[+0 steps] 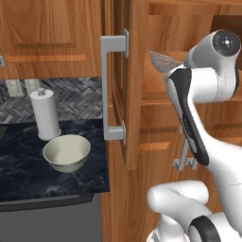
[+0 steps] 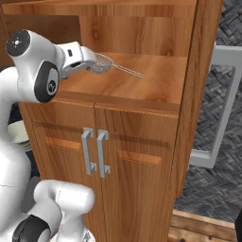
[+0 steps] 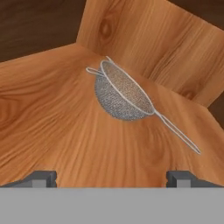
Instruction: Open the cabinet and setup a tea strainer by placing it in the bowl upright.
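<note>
Wooden shelf (image 2: 142, 80) inside the cabinet (image 1: 134, 85) holds the tea strainer (image 3: 122, 94), tilted. Just before it, the gripper (image 3: 111, 177) hangs spread wide, empty.

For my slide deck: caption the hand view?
Open end effector approaching a tea strainer lying tilted on the wooden cabinet shelf.

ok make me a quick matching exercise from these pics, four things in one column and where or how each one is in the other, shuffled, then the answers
Things:
1. tea strainer
2. bowl
3. cabinet door
4. gripper

Places or states:
A. swung open
B. on the dark marble counter, beside the paper-towel roll
C. jaws wide apart, holding nothing
D. lying on the wooden shelf inside the cabinet

Pairs: 1-D, 2-B, 3-A, 4-C
</note>
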Robot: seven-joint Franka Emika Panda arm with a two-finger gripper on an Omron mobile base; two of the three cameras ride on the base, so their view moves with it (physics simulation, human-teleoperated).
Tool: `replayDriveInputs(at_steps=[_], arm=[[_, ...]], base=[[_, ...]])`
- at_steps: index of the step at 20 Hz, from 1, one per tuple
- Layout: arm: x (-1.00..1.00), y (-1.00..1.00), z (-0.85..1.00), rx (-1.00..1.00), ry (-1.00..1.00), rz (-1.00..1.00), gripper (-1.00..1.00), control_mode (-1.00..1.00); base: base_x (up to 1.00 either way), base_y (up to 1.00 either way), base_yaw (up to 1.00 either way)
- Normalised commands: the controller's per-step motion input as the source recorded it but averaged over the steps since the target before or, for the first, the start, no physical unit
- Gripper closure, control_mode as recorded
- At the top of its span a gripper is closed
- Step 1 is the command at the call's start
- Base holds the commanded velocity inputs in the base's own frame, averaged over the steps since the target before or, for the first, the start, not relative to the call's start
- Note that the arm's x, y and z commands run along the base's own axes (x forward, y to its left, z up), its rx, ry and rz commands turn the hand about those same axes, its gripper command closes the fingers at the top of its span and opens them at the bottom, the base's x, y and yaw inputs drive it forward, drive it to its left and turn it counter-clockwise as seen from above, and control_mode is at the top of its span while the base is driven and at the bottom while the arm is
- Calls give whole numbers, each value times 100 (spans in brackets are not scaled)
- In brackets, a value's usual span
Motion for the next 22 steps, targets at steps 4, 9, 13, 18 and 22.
replayDriveInputs(at_steps=[4, 9, 13, 18, 22], arm=[[24, 8, 2, -15, 8, 0, -100, -100], [9, 2, 0, -7, 0, 0, -100, -100], [5, 0, 0, 0, 0, 0, -100, -100], [28, 0, 0, 0, -1, 0, -100, -100], [29, 0, 0, 0, 2, 0, -100, -100]], base=[[0, 0, 0], [0, 0, 0], [0, 0, 0], [0, 0, 0], [0, 0, 0]])
